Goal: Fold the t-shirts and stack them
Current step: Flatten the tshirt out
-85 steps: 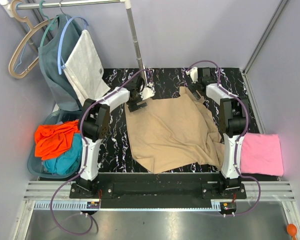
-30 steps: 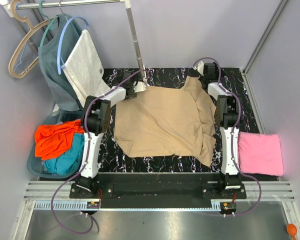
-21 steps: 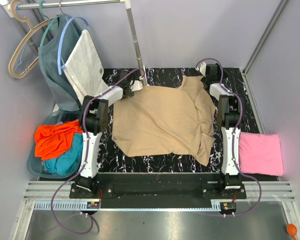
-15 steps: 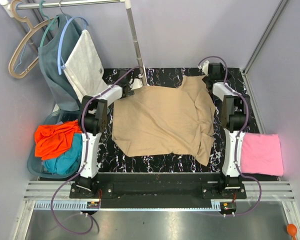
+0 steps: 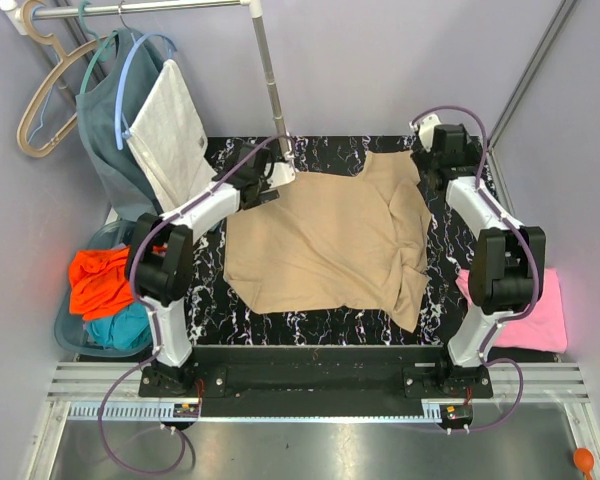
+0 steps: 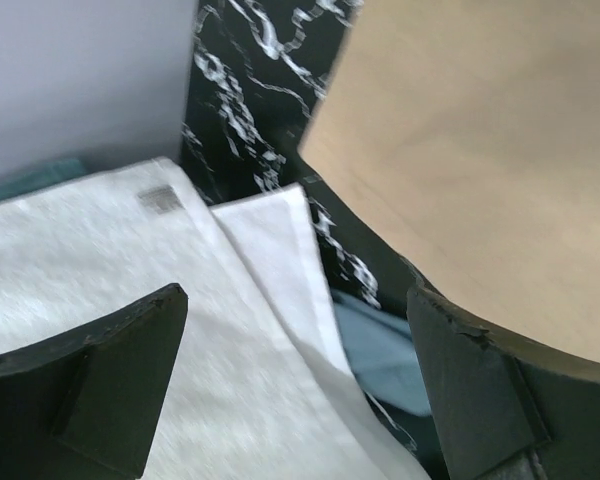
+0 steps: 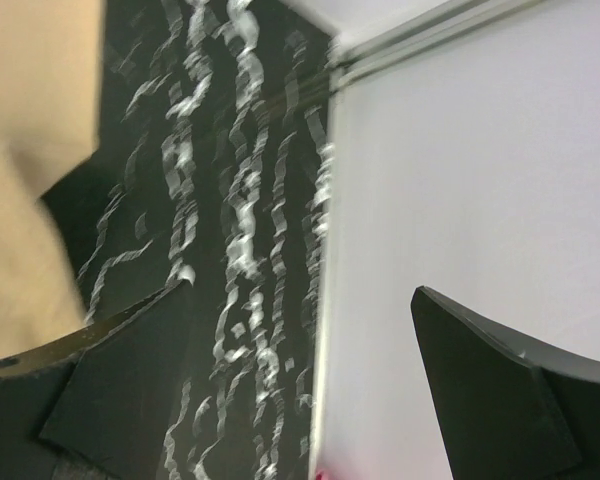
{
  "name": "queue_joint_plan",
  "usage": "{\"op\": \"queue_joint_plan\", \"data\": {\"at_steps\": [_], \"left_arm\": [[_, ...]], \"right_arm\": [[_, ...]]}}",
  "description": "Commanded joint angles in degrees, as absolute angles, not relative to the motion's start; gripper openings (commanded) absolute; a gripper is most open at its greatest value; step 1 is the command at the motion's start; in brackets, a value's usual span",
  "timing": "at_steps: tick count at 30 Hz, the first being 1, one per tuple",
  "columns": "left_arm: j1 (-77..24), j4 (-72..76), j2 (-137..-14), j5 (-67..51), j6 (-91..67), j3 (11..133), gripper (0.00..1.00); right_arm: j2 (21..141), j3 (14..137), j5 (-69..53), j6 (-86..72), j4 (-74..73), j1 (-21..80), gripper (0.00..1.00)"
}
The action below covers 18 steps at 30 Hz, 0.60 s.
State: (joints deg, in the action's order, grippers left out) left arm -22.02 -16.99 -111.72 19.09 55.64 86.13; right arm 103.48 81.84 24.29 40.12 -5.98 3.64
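Note:
The tan t-shirt (image 5: 325,240) lies spread over the black marble table (image 5: 330,155), with creases along its right side. My left gripper (image 5: 263,179) is open and empty at the shirt's far left corner. In the left wrist view (image 6: 300,385) its fingers stand wide apart over white cloth (image 6: 130,300), with the tan shirt (image 6: 480,150) at the upper right. My right gripper (image 5: 443,160) is open and empty by the far right corner. The right wrist view (image 7: 300,385) shows the tan edge (image 7: 20,150) and table. The folded pink t-shirt (image 5: 535,310) lies at the right. The orange t-shirt (image 5: 105,280) and teal t-shirt (image 5: 120,325) sit in a basket.
A grey basket (image 5: 65,330) stands left of the table. A clothes rail (image 5: 140,8) at the back left holds hangers, a grey-blue garment (image 5: 105,130) and a white cloth (image 5: 175,130). Its pole (image 5: 270,80) meets the table's far edge. Walls close both sides.
The tan shirt was drawn back and spread flatter. Both grippers have risen from its far corners and moved outward, and both elbows have swung out to the sides.

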Motion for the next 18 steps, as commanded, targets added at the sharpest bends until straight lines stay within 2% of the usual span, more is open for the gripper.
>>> {"op": "queue_joint_plan", "data": {"at_steps": [1, 9, 18], "left_arm": [[-21.9, -17.1, -106.2, 16.4, 51.9, 78.9, 0.97], [-22.1, -15.4, -104.5, 15.9, 49.8, 71.7, 0.96], [-22.1, -14.0, -106.6, 16.6, 50.9, 70.5, 0.96]], "right_arm": [[101.0, 77.2, 17.1, 34.7, -11.6, 4.0, 0.98], [102.2, 75.1, 8.9, 31.3, -15.2, 4.0, 0.98], [108.5, 76.0, 8.1, 31.6, -15.0, 4.0, 0.97]]}}
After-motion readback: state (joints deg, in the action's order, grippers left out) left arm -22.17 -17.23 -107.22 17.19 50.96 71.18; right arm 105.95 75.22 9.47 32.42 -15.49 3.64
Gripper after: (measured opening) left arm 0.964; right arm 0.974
